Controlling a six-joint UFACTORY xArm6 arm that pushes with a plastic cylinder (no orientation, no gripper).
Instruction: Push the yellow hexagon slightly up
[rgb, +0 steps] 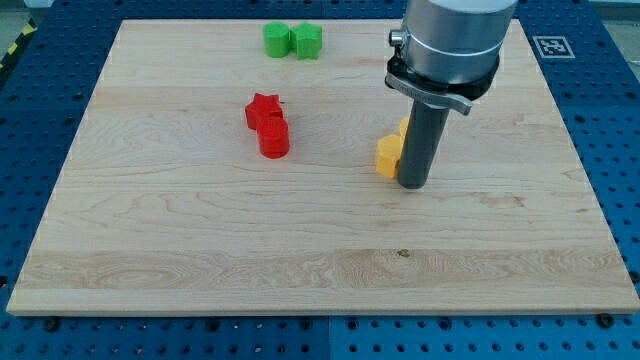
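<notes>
A yellow block (388, 155), whose shape I cannot make out, lies right of the board's middle, partly hidden by my rod. A second bit of yellow (403, 127) shows just above it behind the rod. My tip (414, 184) rests on the board against the yellow block's lower right side. The rod hangs from the grey arm head (447, 45) at the view's top.
A red star block (263, 108) touches a red cylinder block (274, 138) left of centre. Two green blocks (277, 40) (307, 41) sit side by side near the top edge. The wooden board (200, 240) lies on a blue perforated table (620, 150).
</notes>
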